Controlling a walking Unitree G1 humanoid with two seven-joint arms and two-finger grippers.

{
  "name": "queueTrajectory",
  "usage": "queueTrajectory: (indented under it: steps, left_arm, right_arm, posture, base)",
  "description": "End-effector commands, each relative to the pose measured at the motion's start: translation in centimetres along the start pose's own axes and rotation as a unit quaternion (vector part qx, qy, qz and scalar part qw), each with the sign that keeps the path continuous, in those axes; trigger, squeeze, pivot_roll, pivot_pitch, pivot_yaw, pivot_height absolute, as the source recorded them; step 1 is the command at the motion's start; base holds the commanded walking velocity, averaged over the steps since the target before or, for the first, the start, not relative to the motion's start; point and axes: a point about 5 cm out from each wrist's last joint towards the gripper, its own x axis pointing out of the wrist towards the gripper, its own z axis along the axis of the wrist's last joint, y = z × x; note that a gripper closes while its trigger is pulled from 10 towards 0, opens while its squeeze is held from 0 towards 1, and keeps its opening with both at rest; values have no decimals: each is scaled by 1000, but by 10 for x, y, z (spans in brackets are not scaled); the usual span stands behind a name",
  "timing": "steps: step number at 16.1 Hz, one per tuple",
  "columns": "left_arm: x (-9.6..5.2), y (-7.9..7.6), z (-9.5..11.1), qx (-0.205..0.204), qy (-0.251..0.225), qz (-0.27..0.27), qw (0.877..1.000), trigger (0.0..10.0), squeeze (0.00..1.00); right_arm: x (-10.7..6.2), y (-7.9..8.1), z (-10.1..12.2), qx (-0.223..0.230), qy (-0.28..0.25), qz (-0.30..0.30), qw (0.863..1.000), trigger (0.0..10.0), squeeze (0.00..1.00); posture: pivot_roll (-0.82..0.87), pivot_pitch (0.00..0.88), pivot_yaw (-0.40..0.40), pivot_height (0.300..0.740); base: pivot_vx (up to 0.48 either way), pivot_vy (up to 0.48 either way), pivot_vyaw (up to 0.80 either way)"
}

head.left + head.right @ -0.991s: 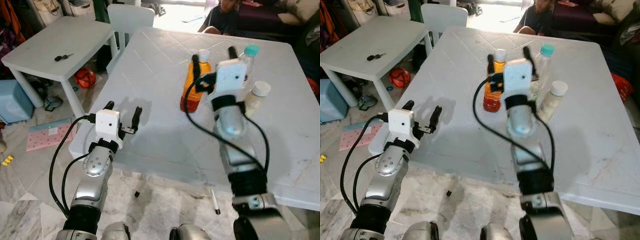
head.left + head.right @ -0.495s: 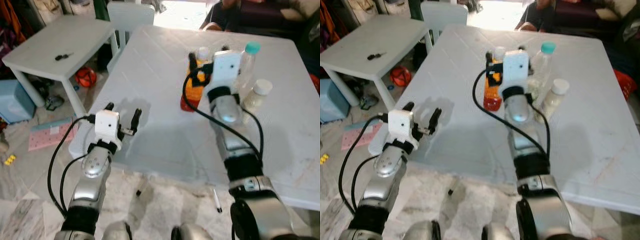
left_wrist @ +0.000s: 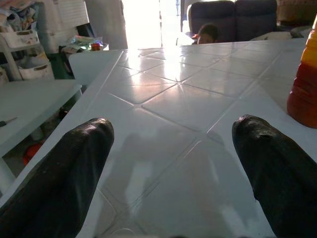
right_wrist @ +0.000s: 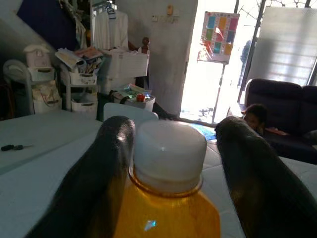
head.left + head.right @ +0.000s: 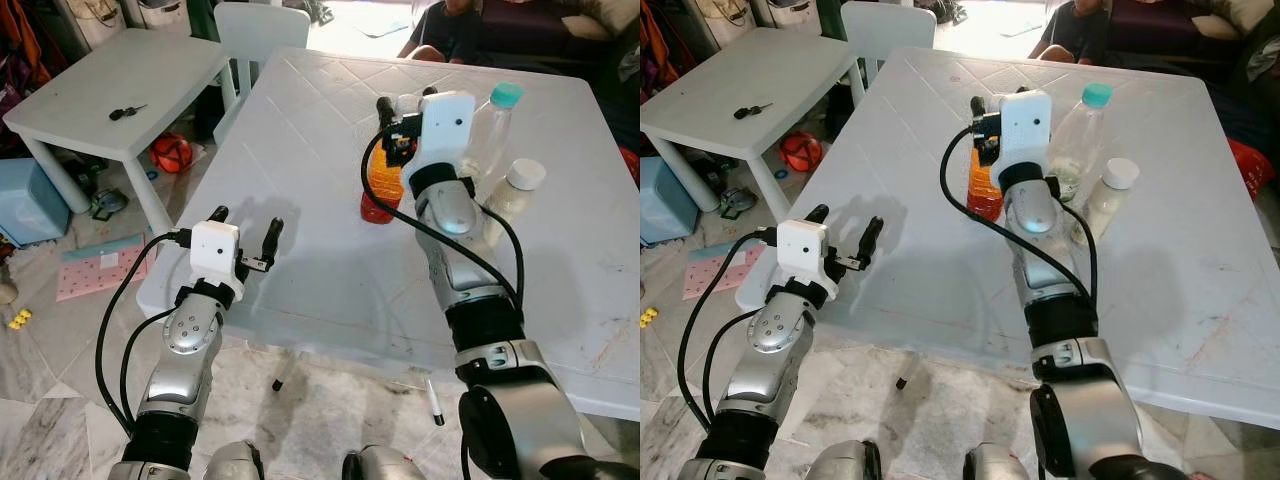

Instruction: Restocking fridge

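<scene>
Orange juice bottle [image 5: 382, 180] stands on the white surface [image 5: 300, 200], beside a clear bottle [image 5: 492, 125] — right claw [image 4: 168, 148] spread apart, fingers straddling its cap, likely lining up a grasp. Left claw [image 5: 245, 225] hovers open at the surface's near edge — idle.

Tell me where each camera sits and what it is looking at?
Left eye view: on the head, looking down at the white table, both silver arms, the left gripper.
Right eye view: same head, same scene, the right gripper around the orange bottle.
Left wrist view: along two open black fingers across the tabletop.
Right wrist view: fingers either side of the bottle's white cap.
Both wrist views share the orange bottle.
</scene>
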Motion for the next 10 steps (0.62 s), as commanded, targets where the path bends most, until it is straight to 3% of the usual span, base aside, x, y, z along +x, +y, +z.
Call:
queueTrajectory:
  steps: [1,6,10]
  left_arm:
    - [-1,2,1,2,2,3,1000,10000,0]
    - [0,3,0,5,7,3,1000,10000,0]
    - [-2,8,-1,12,12,9,1000,10000,0]
  right_arm:
    - [3,0,5,5,-1,3,1000,2549,0]
    - [-5,0,1,-3,11,20,1000,2196,0]
    - [-29,-2,-16,-8,48,38,998,2314,0]
  posture:
    - [-23,96,9,740]
    - [-22,81,9,740]
    - [-6,65,8,740]
  base:
    - [0,0,0]
    - [0,0,0]
    - [0,0,0]
